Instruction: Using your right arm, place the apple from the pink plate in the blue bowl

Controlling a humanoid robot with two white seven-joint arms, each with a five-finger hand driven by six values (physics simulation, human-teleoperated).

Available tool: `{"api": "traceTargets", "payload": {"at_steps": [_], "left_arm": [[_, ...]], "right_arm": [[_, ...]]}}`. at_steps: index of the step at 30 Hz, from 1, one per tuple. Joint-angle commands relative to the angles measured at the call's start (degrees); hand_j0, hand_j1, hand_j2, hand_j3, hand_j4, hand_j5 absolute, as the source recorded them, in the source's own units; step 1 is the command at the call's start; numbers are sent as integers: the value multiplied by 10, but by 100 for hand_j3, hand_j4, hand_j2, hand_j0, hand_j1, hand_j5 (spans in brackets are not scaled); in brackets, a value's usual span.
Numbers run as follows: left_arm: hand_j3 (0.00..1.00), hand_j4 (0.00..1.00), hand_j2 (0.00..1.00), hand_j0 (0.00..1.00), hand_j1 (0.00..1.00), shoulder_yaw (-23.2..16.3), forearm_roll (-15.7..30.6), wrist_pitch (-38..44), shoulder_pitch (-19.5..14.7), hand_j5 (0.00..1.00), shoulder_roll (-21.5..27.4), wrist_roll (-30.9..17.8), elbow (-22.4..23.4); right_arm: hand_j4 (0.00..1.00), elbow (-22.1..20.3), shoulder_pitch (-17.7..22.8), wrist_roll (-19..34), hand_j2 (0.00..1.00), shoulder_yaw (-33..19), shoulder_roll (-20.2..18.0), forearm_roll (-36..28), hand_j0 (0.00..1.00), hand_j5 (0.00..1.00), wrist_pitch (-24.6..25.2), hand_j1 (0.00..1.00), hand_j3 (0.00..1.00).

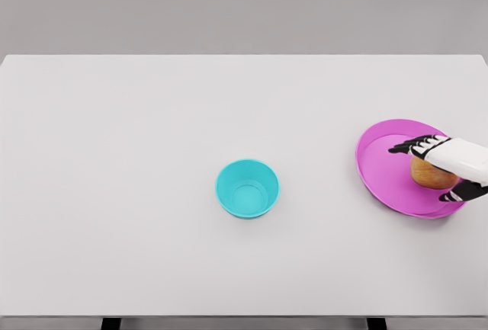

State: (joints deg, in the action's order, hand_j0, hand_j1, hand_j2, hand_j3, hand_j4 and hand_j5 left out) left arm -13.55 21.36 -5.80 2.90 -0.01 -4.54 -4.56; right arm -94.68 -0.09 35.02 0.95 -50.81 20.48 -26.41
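Observation:
A yellow-red apple lies on the pink plate at the right of the white table. My right hand comes in from the right edge and sits over the apple. Its fingers stretch out along the apple's far side and the thumb reaches along the near side. The hand looks open, straddling the apple and hiding its top. The blue bowl stands empty near the table's middle, well left of the plate. The left arm is out of view.
The white table spans the whole view, with its front edge near the bottom of the picture and its far edge against a grey wall. Bare tabletop lies between the bowl and the plate.

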Motion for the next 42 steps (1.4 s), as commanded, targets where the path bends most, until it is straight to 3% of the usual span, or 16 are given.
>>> {"api": "traceTargets", "payload": {"at_steps": [1,13,35,42], "left_arm": [[100,100,100,100,100,0,0,0,0,100,0,1,0],[100,100,100,100,100,0,-1,0,0,100,0,0,1],[100,100,100,100,100,0,-1,0,0,100,0,1,1],[100,100,100,100,100,1,-1,0,0,100,0,0,3]], "right_arm": [[100,0,0,0,100,-3,4,-3,100,100,0,100,100],[100,40,-6,0,100,-3,3,1,100,100,-14,100,100],[100,60,-25,0,100,4,3,1,100,100,-18,100,100],[75,63,-25,0,75,2,18,1,75,75,-21,75,75]]}}
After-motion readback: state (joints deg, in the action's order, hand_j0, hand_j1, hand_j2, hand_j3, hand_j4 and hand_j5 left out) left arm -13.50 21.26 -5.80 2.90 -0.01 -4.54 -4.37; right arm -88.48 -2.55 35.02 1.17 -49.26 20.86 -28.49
